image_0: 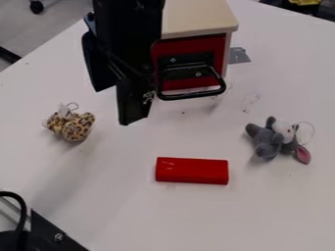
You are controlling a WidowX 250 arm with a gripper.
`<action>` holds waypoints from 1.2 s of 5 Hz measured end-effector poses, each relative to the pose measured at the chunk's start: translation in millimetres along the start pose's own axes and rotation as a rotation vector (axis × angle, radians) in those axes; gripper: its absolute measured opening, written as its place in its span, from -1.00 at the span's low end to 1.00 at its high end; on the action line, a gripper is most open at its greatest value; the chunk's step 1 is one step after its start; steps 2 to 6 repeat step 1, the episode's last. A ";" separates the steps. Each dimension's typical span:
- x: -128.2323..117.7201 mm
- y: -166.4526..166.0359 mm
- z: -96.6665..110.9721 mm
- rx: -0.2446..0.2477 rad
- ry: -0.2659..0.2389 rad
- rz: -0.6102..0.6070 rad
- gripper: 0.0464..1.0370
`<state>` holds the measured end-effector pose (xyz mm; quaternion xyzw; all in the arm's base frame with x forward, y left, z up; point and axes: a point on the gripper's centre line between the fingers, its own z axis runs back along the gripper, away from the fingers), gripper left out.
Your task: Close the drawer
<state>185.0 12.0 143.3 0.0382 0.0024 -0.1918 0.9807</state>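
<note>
at the upper centre of the frame, beneath a cream cabinet top [200, 17], sits the red drawer [190, 48], its front facing the viewer. how far it stands out cannot be determined. the front appears stiff and light; it should need only a steady, square push. a black wire handle [204, 93] projects from it and looks rigid, smooth and possibly slippery. recommended contact: the middle of the handle; pushing at one end could skew the drawer. left of the handle, the black gripper [115, 106] hangs with its jaws spread, pinching nothing visible; contact with the handle cannot be confirmed. further out: red block [192, 171], lower centre; leopard-print plush toy [78, 127], left; grey plush toy [267, 143], right. writing: none legible on the drawer; pale marks on the red block cannot be read.
</note>
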 end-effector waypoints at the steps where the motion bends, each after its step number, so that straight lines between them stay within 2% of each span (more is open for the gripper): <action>1: -0.6 -0.5 1.4 0.005 -0.005 0.003 0.92; 6: -0.6 -0.5 1.4 0.005 -0.005 0.003 0.92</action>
